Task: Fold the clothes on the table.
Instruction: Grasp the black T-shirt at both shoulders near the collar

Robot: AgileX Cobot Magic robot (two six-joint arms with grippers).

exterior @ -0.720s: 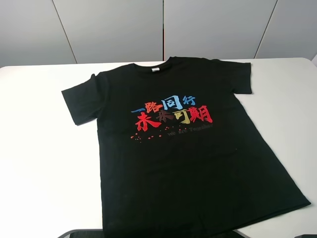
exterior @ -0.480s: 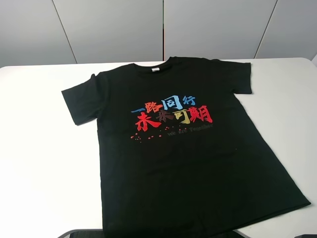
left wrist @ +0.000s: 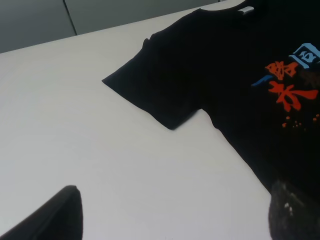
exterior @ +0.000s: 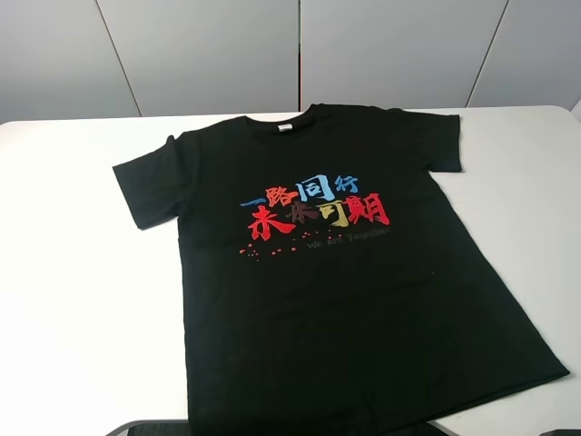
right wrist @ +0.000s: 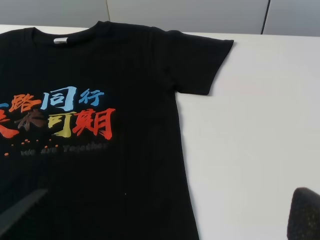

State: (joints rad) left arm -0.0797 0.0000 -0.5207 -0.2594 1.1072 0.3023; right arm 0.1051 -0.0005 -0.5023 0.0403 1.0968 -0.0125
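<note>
A black T-shirt (exterior: pixel 336 282) with a red, blue and yellow printed text lies spread flat, front up, on the white table (exterior: pixel 82 300). Its collar points to the far edge and both sleeves are laid out. My left gripper (left wrist: pixel 175 200) is open and empty above the table, near the shirt's left sleeve (left wrist: pixel 150 85). My right gripper (right wrist: pixel 170 200) is open and empty over the shirt's right side, below the right sleeve (right wrist: pixel 200 65). Both fingers of each gripper stand wide apart at the edges of the wrist views.
Bare white table lies on both sides of the shirt. Grey wall panels (exterior: pixel 209 54) stand behind the table's far edge. The shirt's hem reaches close to the near edge of the table.
</note>
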